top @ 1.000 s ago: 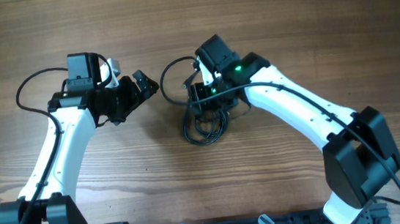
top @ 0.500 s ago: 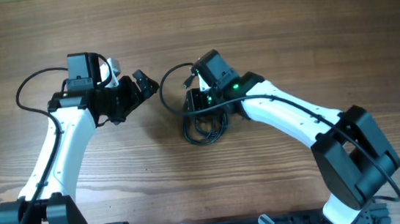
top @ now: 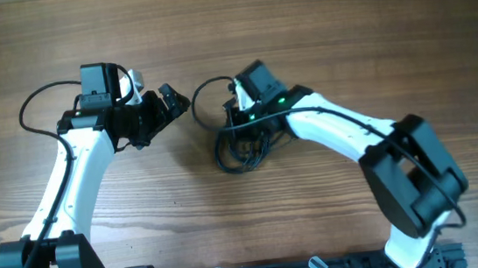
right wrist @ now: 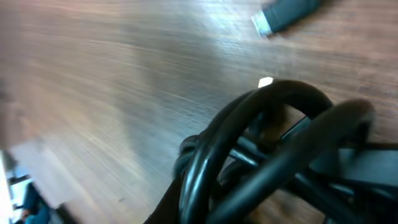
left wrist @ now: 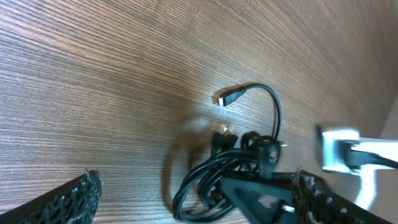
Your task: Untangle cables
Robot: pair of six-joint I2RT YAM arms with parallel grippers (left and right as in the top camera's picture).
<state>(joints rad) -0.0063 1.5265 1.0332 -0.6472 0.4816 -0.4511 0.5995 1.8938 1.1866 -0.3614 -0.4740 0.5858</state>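
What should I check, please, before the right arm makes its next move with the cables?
1. Right fingers shut at the cables: ok.
2. Only one strand gripped: cannot tell; the right wrist view shows only blurred loops very close to the camera.
3. Left fingers open and apart from the bundle: ok.
4. Cables untangled: not ok; the loops lie in one knotted bundle.
5. A plug end lies free on the wooden table, outside the bundle, as a possible place to grasp: ok.
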